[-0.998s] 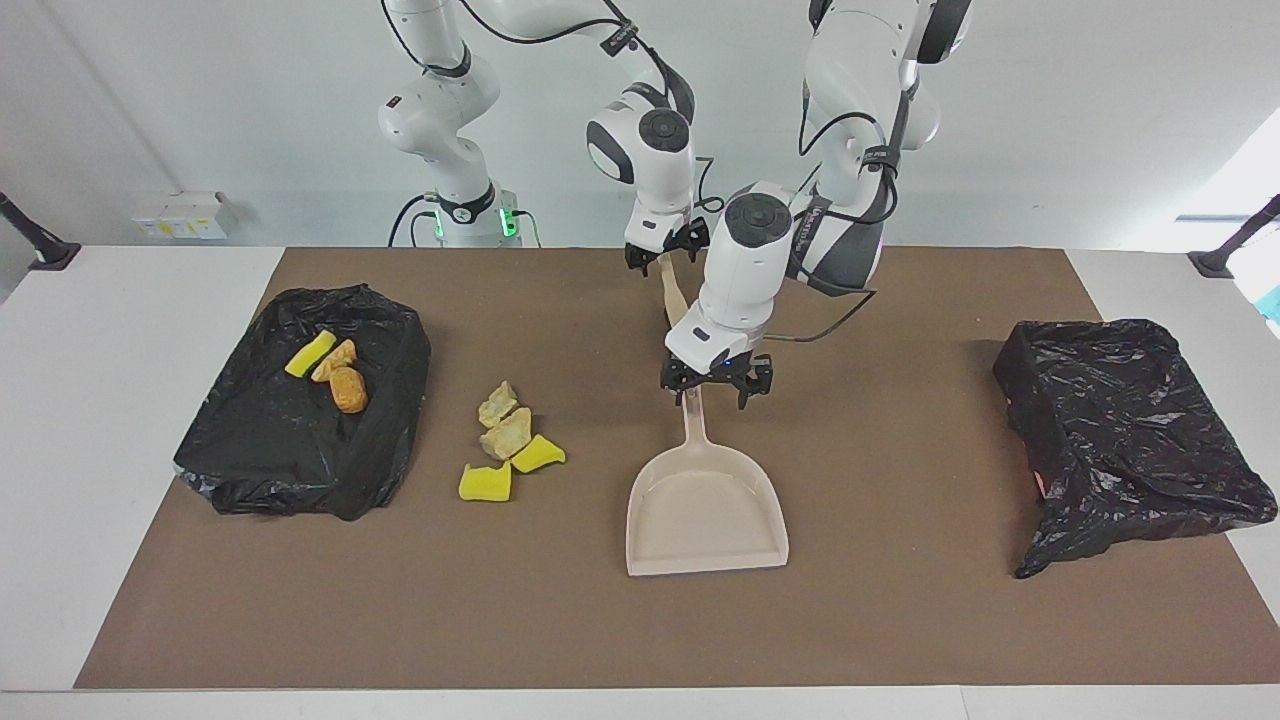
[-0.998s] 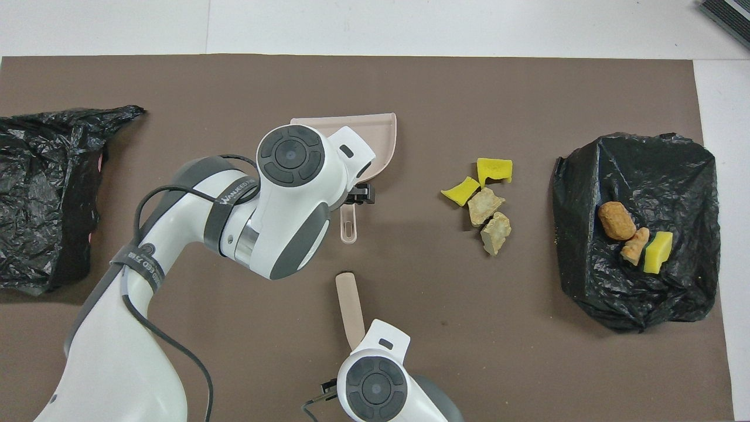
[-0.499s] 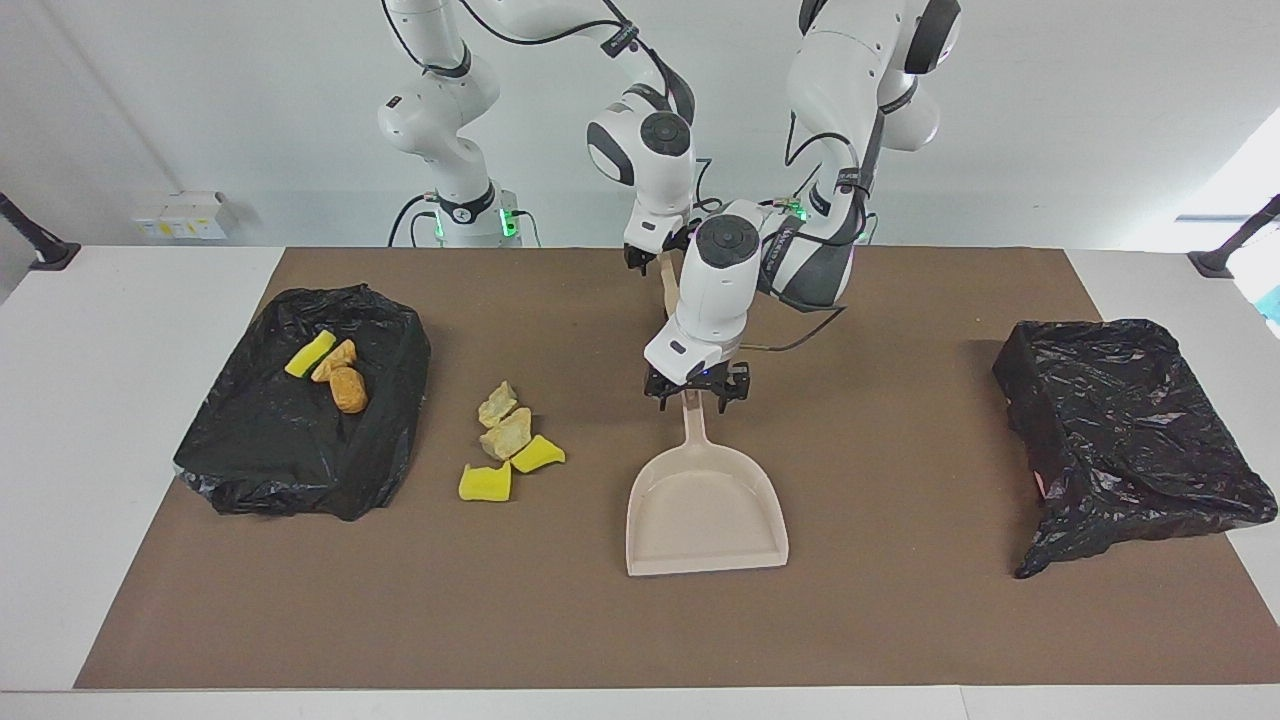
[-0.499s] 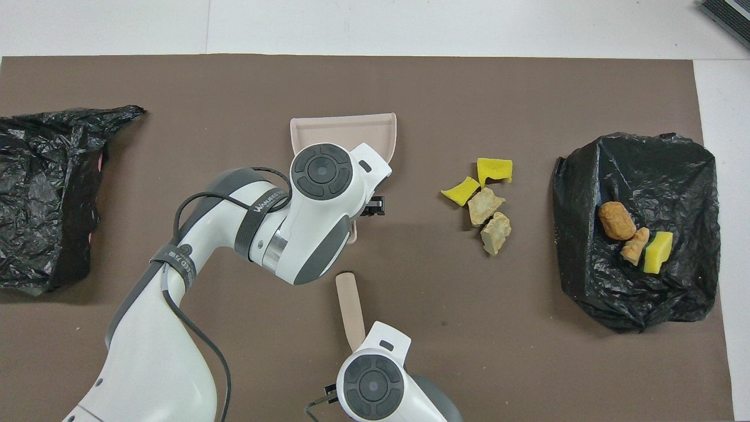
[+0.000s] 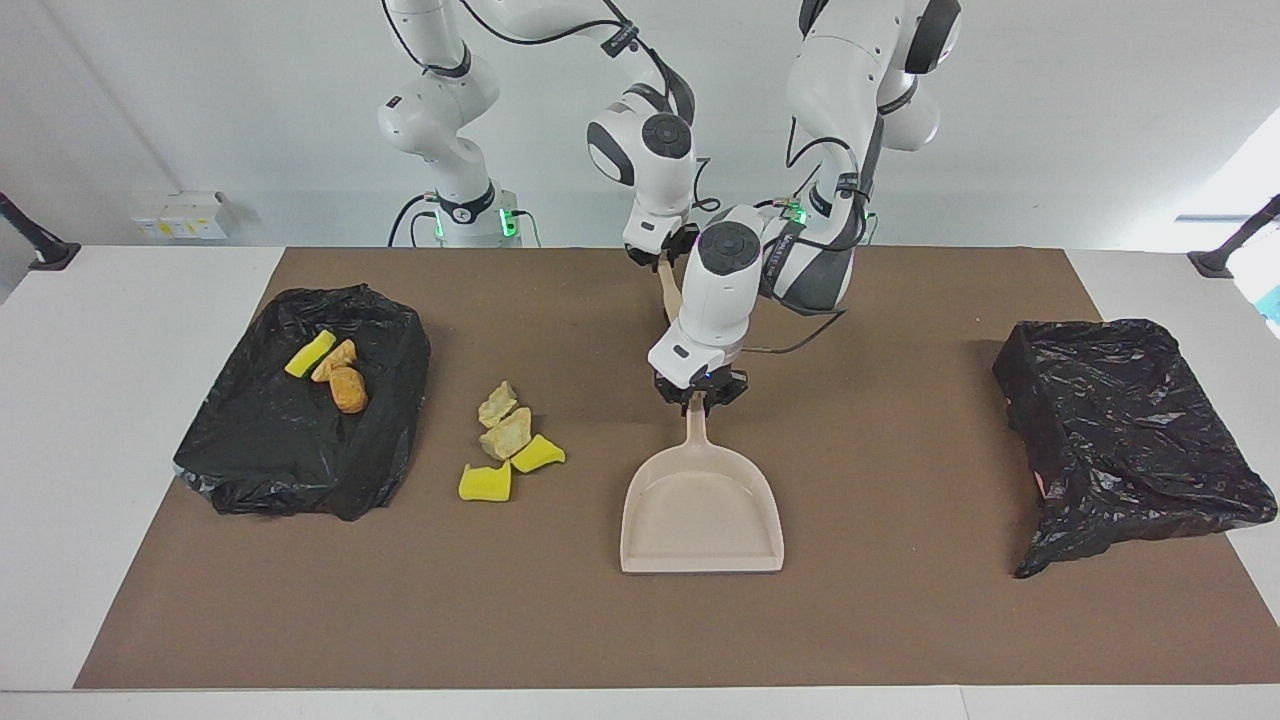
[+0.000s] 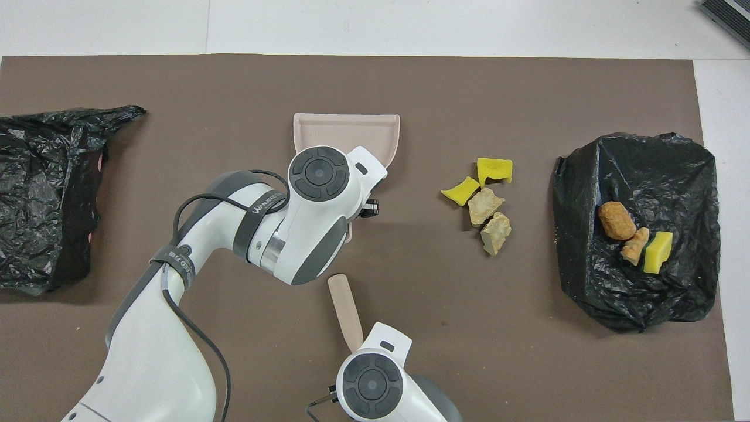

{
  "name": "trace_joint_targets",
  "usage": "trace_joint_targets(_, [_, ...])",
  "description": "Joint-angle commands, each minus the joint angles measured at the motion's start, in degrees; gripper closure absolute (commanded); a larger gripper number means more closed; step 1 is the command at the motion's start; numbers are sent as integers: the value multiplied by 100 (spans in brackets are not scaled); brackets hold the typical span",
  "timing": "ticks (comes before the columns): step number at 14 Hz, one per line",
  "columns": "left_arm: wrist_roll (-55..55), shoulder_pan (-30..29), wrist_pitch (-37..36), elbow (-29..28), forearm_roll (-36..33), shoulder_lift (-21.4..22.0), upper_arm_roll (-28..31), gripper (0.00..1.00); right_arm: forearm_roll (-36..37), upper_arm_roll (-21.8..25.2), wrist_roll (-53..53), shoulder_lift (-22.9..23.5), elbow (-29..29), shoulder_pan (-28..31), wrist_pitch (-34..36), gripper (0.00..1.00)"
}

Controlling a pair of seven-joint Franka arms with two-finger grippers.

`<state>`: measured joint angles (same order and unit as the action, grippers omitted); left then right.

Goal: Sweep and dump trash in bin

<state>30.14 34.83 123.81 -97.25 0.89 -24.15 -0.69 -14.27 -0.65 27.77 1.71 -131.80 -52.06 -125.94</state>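
Observation:
The beige dustpan [image 5: 700, 515] [image 6: 351, 132] lies flat mid-mat, its handle [image 5: 695, 430] pointing at the robots. My left gripper [image 5: 697, 397] is down on that handle and shut on it. My right gripper [image 5: 660, 258] is low over the mat's edge nearest the robots, shut on a flat beige stick [image 5: 670, 290] [image 6: 343, 308]. Several loose pieces of trash [image 5: 505, 440] [image 6: 483, 199], yellow and tan, lie on the mat beside the dustpan, toward the right arm's end. Three more pieces [image 5: 330, 372] [image 6: 633, 234] rest on the black-lined bin [image 5: 290, 440] at that end.
A second black-lined bin [image 5: 1130, 430] [image 6: 41, 193] sits at the left arm's end of the brown mat [image 5: 900, 620]. The left arm's wrist covers the dustpan's handle in the overhead view.
The left gripper came down onto the handle and closed on it; the dustpan shifted slightly. The right gripper closed on the beige stick, which swung a little.

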Motion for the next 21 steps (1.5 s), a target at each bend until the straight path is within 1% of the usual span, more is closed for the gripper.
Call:
trace_joint_targets(1, [-96,-29,21,-101,-228,244,87,100,-41,3,97,49,154,38,166,100])
trace_joint_targets(2, [-227,-134,-49,-101,-255,332,87,100,-32,3,97,40,224,55,253,100])
trace_joint_targets(4, [-1076,-371,-294,-84,-256,516,87,100,3,56,62,-56,374,108,752,100])
trace_joint_targets(5, [-1568,-502,-426,-57,-256,578,87,100,20,65,27,-178,409,178,990,100])
trace_joint_targets(7, [-2211,-679,-637,13,-256,596,87,100,169,65,26,-494,401,371,1333,100])
trace_joint_targets(10, [-3528,-1030,-945,4,-273,701,87,100,372,65,-157,-1048,401,827,2009,100])
trace_joint_targets(13, [-5485,-1329,-1025,-4,-282,719,87,100,591,74,-439,-1593,418,1433,2582,100])
trace_joint_targets(14, [-6537,-1487,-955,4,-273,702,78,100,601,82,-474,-1760,453,1705,2688,100])
trace_joint_targets(15, [-7348,-1540,-998,-4,-265,702,87,100,636,82,-536,-1857,515,2082,2741,100])
trace_joint_targets(16, [-7634,-1550,-1051,-13,-264,710,87,100,784,65,-597,-1841,533,2407,2654,100])
trace_joint_targets(17, [-7681,-1550,-1051,-74,-273,728,87,100,977,47,-737,-1754,541,2759,2419,100])
trace_joint_targets(18, [-7733,-1541,-1034,-170,-273,771,87,100,1031,65,-1086,-1579,550,3058,1920,100])
trace_joint_targets(19, [-7943,-1497,-1034,-224,-282,807,87,100,1171,73,-1412,-1255,629,3261,1654,100])
trace_joint_targets(21, [-8251,-1453,-885,-477,-282,912,78,100,1942,65,-1459,-307,1233,3447,1608,100])
